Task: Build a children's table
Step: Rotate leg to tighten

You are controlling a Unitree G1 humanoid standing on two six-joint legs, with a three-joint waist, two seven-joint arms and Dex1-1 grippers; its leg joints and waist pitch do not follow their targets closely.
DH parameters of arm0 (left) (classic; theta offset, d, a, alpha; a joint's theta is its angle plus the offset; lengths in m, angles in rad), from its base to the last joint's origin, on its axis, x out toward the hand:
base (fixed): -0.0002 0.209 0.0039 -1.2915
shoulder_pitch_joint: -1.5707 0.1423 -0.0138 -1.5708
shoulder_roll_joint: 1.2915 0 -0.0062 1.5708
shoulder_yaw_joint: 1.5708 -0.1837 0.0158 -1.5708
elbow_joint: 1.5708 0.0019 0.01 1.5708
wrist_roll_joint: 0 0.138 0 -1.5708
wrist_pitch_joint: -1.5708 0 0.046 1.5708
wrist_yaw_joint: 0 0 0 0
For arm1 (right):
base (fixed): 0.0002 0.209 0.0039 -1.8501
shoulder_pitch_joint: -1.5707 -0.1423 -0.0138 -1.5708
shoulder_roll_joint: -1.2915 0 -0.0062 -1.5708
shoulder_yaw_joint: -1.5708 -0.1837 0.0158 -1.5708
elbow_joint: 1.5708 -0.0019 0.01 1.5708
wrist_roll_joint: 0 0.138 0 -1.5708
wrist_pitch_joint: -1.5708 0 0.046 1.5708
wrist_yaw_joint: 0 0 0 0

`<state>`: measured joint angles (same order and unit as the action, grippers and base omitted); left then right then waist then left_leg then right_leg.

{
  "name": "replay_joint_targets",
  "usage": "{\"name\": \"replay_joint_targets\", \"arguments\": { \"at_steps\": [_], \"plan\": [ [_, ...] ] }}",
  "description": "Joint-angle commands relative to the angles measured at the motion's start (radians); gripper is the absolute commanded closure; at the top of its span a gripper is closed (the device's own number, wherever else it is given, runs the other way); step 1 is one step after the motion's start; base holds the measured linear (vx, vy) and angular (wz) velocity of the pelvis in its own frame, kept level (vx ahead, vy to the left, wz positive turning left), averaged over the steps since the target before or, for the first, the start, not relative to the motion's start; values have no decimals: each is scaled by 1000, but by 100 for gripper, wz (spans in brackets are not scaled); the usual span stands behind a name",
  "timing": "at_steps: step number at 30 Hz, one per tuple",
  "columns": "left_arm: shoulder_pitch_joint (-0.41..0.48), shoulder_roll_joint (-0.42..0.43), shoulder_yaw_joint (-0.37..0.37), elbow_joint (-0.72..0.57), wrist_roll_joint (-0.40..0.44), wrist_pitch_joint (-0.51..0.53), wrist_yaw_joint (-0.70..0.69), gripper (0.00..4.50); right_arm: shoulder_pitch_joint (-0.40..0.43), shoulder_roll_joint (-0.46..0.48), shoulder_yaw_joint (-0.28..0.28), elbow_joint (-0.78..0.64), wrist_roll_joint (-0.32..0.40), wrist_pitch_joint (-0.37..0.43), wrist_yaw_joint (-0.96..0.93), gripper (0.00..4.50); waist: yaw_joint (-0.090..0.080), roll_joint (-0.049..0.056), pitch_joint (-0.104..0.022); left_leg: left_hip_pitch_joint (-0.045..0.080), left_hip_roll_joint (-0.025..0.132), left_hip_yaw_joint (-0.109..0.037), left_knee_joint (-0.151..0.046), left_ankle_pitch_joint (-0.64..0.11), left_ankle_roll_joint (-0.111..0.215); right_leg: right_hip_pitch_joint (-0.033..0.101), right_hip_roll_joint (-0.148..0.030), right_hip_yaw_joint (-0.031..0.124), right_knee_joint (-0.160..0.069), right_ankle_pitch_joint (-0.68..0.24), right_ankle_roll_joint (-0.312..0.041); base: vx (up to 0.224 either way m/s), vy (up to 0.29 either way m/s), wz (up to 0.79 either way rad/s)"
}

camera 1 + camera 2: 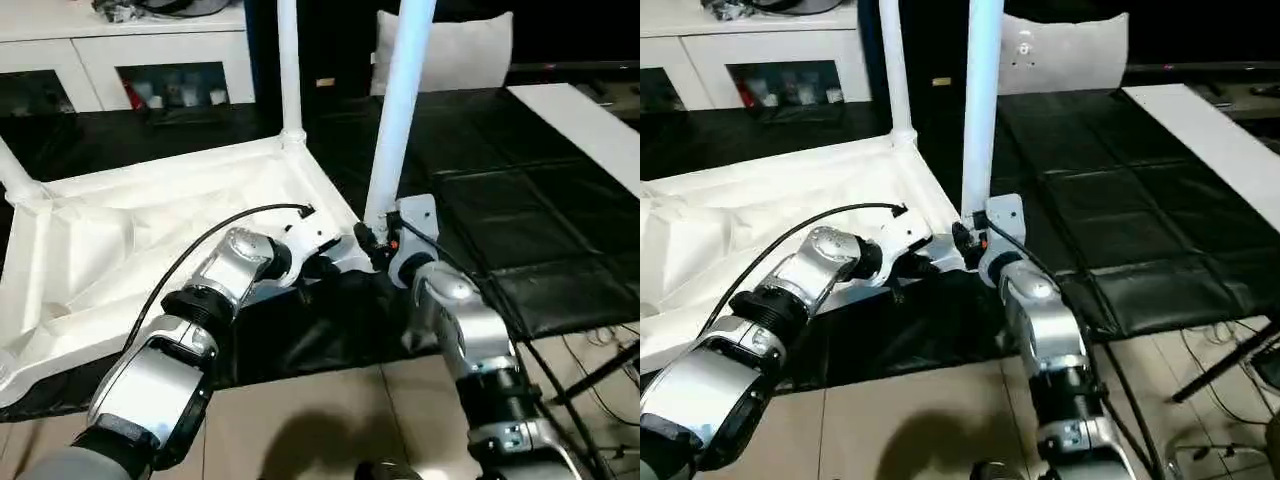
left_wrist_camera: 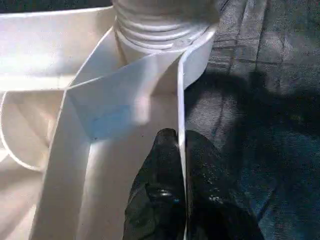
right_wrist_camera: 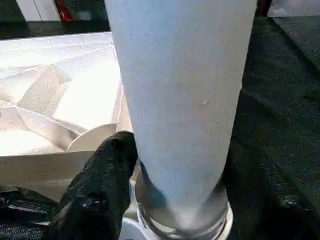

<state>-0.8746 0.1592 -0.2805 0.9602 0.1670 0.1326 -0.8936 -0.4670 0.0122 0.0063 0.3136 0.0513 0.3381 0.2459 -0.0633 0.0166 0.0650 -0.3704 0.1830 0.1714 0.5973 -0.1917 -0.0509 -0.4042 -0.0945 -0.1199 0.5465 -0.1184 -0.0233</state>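
The children's table top (image 1: 150, 220) lies upside down on a black mat, ribbed underside up. One leg (image 1: 289, 70) stands in the far corner socket and another (image 1: 15, 170) at the left corner. A third leg (image 1: 400, 110) stands upright in the near right corner socket (image 2: 160, 30). My right gripper (image 1: 378, 240) sits around that leg's base (image 3: 180, 100). My left gripper (image 2: 180, 145) is shut on the top's thin rim wall (image 2: 181, 100) just beside the same corner, one black finger on each side.
A white cabinet with glass doors (image 1: 120, 60) stands at the back left and a grey-white pillow (image 1: 450, 50) behind the mat. A white board (image 1: 590, 120) lies at the right. Cables (image 1: 600, 360) trail over the tiled floor (image 1: 330, 410).
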Motion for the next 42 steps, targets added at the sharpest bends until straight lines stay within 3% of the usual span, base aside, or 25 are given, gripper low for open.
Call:
{"name": "replay_joint_targets", "arguments": {
  "at_steps": [1, 2, 3, 4, 6, 7, 8, 12, 16, 18, 19, 20, 21, 22, 23, 27, 31, 39, 42],
  "plan": [
    [-6, -24, -4, -33, -25, -90, -43, 450, 14, 15, 46, -59, 44, -11, 74, 148, 5, -7, -81, 0, 35, -12, -63, -175, 113, 62, -61, 48, -55, -308, -206, 0, 0, 0],
    [5, -10, -12, -41, -27, -126, -78, 450, 34, -10, 42, -85, 51, -12, 103, 138, 11, 2, -86, 2, 36, -13, -62, -156, 120, 67, -62, 49, -49, -285, -210, 0, 0, 0],
    [13, -1, -16, -46, -29, -150, -100, 450, 46, -25, 40, -102, 56, -12, 121, 131, 19, 3, -86, 1, 38, -13, -62, -148, 130, 68, -60, 49, -48, -258, -214, 0, 0, 0],
    [21, 7, -20, -51, -32, -155, -121, 450, 58, -44, 41, -116, 51, -15, 131, 123, 21, -2, -86, 2, 40, -11, -63, -150, 135, 67, -59, 50, -45, -239, -223, 0, 0, 0],
    [51, 39, -37, -76, -35, -214, -184, 450, 104, -135, 70, -166, 31, -33, 214, 103, 33, 1, -84, 2, 41, -11, -64, -152, 133, 69, -59, 50, -46, -250, -223, 0, 0, 0],
    [51, 39, -37, -76, -35, -214, -185, 450, 105, -136, 70, -167, 31, -33, 214, 94, 36, 1, -87, 3, 41, -10, -63, -154, 131, 71, -60, 51, -44, -253, -222, 0, 0, 0],
    [54, 45, -35, -79, -37, -215, -192, 450, 116, -154, 67, -181, 38, -30, 234, 86, 45, 4, -83, 9, 42, -7, -64, -183, 115, 63, -60, 53, -51, -312, -212, 0, 0, 0],
    [51, 80, -14, -65, -45, -231, -223, 450, 179, -270, 37, -260, 109, 8, 390, 50, 59, 9, -77, 14, 43, -10, -69, -249, 86, 62, -58, 49, -64, -420, -168, 0, 0, 0],
    [54, 99, -15, -49, -49, -246, -268, 450, 212, -345, 35, -289, 135, -17, 497, 10, 60, 1, -77, 6, 38, -12, -66, -252, 83, 64, -59, 47, -68, -456, -147, 0, 0, 0],
    [56, 102, -6, -45, -57, -238, -273, 450, 224, -384, 51, -303, 159, 12, 541, 3, 59, -2, -78, 10, 36, -9, -63, -251, 83, 60, -59, 45, -73, -481, -139, 0, 0, 0],
    [56, 101, 0, -42, -63, -232, -274, 450, 225, -389, 51, -303, 163, 15, 549, 1, 60, -1, -78, 10, 36, -10, -62, -246, 85, 60, -59, 45, -72, -480, -140, 0, 0, 0],
    [56, 100, 7, -37, -68, -228, -273, 422, 226, -390, 49, -300, 166, 11, 555, 0, 60, -1, -78, 8, 36, -10, -61, -238, 88, 59, -59, 44, -73, -482, -139, 0, 0, 0],
    [57, 100, 12, -31, -71, -231, -271, 422, 228, -393, 49, -299, 169, 5, 560, 0, 59, -9, -79, 5, 35, -9, -61, -229, 90, 60, -57, 42, -73, -484, -133, 0, 0, 0],
    [58, 101, 14, -30, -72, -229, -270, 395, 229, -394, 49, -298, 169, 4, 561, 0, 61, -6, -79, 6, 35, -10, -61, -227, 90, 59, -59, 42, -72, -487, -134, 0, 0, 0],
    [59, 102, 21, -23, -75, -225, -267, 395, 232, -401, 53, -298, 169, -1, 569, 0, 63, -3, -80, 8, 35, -9, -59, -218, 91, 58, -60, 42, -72, -481, -138, 0, 0, 0],
    [68, 109, 24, -8, -75, -245, -255, 363, 233, -406, 61, -294, 168, -12, 577, 0, 66, -3, -82, 8, 43, -11, -63, -216, 96, 57, -58, 45, -61, -417, -162, 0, 0, 0],
    [67, 114, 21, -1, -69, -239, -264, 363, 231, -405, 61, -297, 175, -11, 579, 0, 69, -3, -81, 8, 42, -9, -63, -213, 96, 58, -59, 47, -59, -401, -170, 0, 0, 0],
    [50, 117, -13, 54, -27, -252, -239, 363, 232, -410, 67, -297, 169, -22, 584, 0, 69, -4, -79, 10, 39, -10, -62, -230, 84, 56, -59, 44, -70, -470, -137, 0, 0, 0],
    [42, 100, 13, 72, -52, -245, -228, 363, 232, -411, 71, -304, 179, -21, 583, 0, 68, -6, -77, 10, 37, -9, -61, -240, 84, 55, -58, 42, -74, -491, -130, 0, 0, 0]
  ]
}}
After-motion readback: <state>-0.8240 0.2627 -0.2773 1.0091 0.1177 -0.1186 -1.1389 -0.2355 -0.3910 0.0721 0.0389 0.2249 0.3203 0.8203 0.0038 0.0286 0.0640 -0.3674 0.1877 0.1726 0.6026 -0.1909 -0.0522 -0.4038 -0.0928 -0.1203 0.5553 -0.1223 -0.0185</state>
